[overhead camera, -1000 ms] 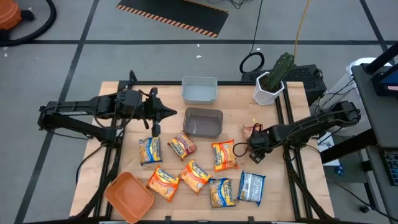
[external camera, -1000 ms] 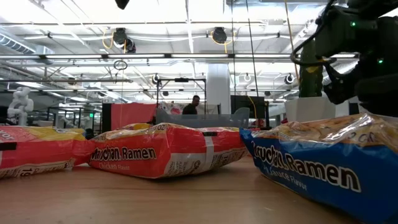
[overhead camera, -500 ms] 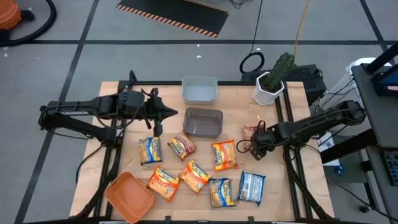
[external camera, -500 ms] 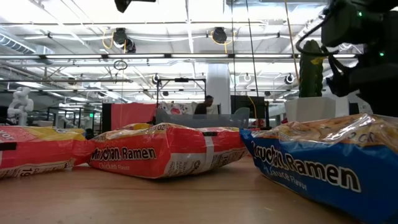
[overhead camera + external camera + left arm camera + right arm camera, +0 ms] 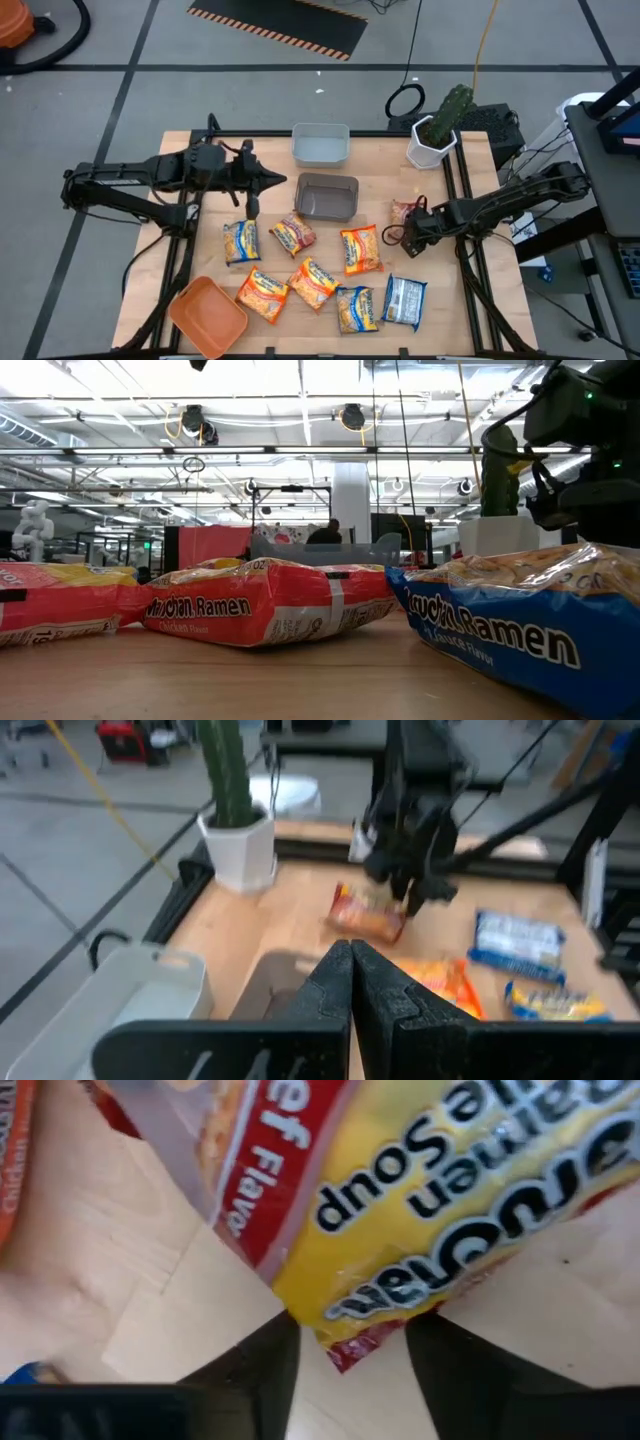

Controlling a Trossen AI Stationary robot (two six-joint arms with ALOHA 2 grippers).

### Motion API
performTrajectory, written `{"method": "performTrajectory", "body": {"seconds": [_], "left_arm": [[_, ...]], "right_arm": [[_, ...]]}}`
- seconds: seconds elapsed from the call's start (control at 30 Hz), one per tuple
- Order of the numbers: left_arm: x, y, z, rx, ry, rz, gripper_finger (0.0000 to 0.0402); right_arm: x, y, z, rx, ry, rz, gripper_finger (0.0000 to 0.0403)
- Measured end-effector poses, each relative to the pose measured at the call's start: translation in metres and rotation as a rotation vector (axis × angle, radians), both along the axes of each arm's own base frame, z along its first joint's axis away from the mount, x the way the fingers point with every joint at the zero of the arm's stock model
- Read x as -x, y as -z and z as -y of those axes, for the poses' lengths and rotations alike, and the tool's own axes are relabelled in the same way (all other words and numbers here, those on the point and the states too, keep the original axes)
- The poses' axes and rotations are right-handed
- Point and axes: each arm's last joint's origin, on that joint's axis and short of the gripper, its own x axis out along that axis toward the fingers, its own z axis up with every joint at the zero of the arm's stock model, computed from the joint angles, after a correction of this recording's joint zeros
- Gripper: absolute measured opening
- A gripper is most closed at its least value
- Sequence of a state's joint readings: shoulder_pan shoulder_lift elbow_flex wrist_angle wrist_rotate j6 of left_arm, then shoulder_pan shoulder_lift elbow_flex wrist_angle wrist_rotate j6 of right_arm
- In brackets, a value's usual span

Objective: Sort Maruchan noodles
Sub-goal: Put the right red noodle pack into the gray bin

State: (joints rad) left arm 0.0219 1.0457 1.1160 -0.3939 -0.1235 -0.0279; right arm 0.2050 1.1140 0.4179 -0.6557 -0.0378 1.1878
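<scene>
From above, your right hand (image 5: 403,233) sits low at the right side of the wooden counter (image 5: 470,300), at the end of a reddish ramen packet (image 5: 405,211) just right of the grey bin (image 5: 327,196). Seven more crinkly packets lie flat in front of that bin, long axes pointing every way; the blue-and-silver packet (image 5: 404,301) lies nearest the front right. Your left hand (image 5: 287,180) hovers left of the grey bin.

At counter level you see a red packet (image 5: 265,601) lengthwise across the view and a blue packet (image 5: 520,622) beside it, both glossy and puffy.

Your left wrist shows its fingers (image 5: 385,1005) pressed together, holding nothing.

Your right wrist shows its fingers (image 5: 455,1365) apart, a yellow-and-red beef-flavour packet (image 5: 420,1210) with its crimped end reaching between them, lying on pale wood.
</scene>
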Motion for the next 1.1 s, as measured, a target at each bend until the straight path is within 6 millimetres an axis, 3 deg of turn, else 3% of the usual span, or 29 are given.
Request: {"method": "performTrajectory", "body": {"seconds": [0.23,0.3,0.77,1.1], "left_arm": [[0.001,-0.003,0.0,-0.06,0.029,0.019,0.0001],[0.001,-0.003,0.0,-0.064,0.029,0.019,0.0001],[-0.004,0.001,0.0,0.036,0.004,0.014,0.0008],[-0.006,-0.002,0.001,0.037,0.007,0.043,0.0116]], "right_arm": [[-0.001,-0.002,0.001,0.047,0.032,0.021,0.0028],[-0.005,-0.008,0.001,0.047,0.039,0.053,0.0009],[-0.058,-0.096,-0.01,-0.043,0.08,0.42,0.0],[-0.075,-0.162,-0.016,-0.15,0.006,0.607,0.0]]}}
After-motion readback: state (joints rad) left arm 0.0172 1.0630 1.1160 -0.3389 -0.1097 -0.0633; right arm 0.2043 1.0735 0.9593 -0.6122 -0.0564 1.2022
